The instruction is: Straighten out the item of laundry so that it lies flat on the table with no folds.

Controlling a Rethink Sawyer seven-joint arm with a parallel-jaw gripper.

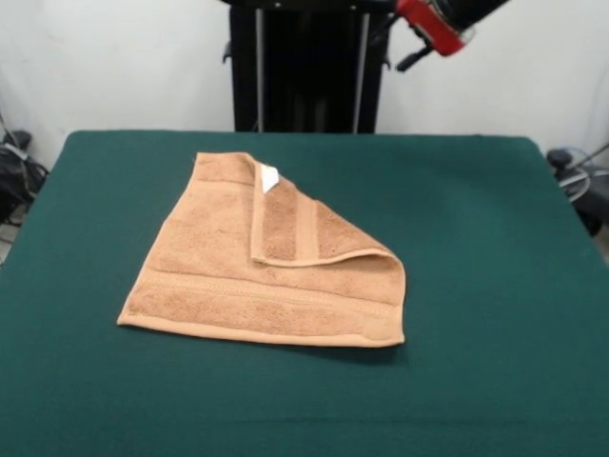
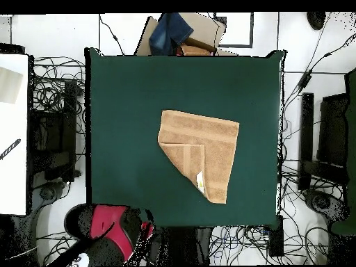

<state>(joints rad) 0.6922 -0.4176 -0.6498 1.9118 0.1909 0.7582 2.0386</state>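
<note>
Towel: the tan towel (image 1: 257,276) lies near the middle of the green table (image 1: 495,286), one corner folded over onto its top, white tag (image 1: 269,177) showing on the flap.
Done: nothing much, by the look of it; the flap (image 1: 304,233) is not yet opened out.
Left: lift that corner, lay it back, smooth it flat.
Arm: the red arm (image 1: 433,24) is drawn back off the table.
Pincer: it is open, and it seems to hold nothing.

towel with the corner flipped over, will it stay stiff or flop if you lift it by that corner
Probably flops: the towel already lies draped in a soft fold, its corner flap resting limp on the layer below. The looped terry on the cloth-covered table suggests it would drag and bunch rather than slide if pushed. It looks light.
</note>
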